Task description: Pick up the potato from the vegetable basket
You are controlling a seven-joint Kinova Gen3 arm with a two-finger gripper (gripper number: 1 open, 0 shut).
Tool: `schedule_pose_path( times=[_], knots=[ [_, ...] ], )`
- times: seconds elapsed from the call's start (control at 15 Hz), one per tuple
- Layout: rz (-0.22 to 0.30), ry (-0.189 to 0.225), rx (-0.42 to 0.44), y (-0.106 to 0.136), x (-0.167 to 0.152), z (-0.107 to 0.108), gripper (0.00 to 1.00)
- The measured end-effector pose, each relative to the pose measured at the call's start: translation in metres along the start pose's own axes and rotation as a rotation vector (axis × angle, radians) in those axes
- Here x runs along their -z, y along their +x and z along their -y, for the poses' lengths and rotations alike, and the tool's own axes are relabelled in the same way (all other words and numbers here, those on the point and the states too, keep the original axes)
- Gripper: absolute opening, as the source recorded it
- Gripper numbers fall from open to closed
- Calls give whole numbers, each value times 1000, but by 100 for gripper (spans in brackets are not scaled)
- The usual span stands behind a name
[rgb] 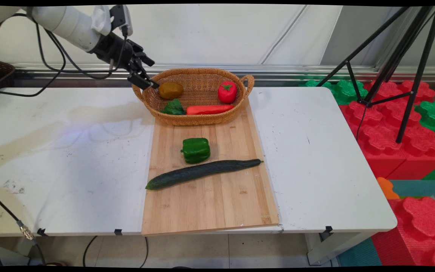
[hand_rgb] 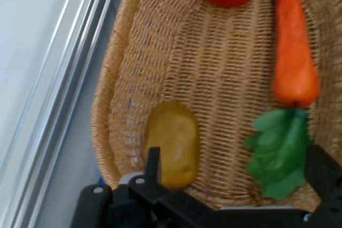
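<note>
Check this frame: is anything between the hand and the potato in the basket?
Nothing visible. The open hand hovers by the basket's left rim, and the potato lies uncovered just beyond its fingers; the carrot and tomato lie apart.

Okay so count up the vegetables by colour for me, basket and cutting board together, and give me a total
Green: 2, the green pepper and the cucumber, both on the cutting board.
Red: 1, the tomato in the basket.
Orange: 1, the carrot with green leaves, in the basket.
Brown: 1, the potato in the basket.
Total: 5
</note>
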Motion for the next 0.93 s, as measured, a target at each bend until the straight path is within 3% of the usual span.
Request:
schedule_pose_path(
  times=[0.33,0.93],
  knots=[
    [46,26,-15,-3,-32,16,100],
    [119,20,1,-3,-98,21,100]
  ],
)
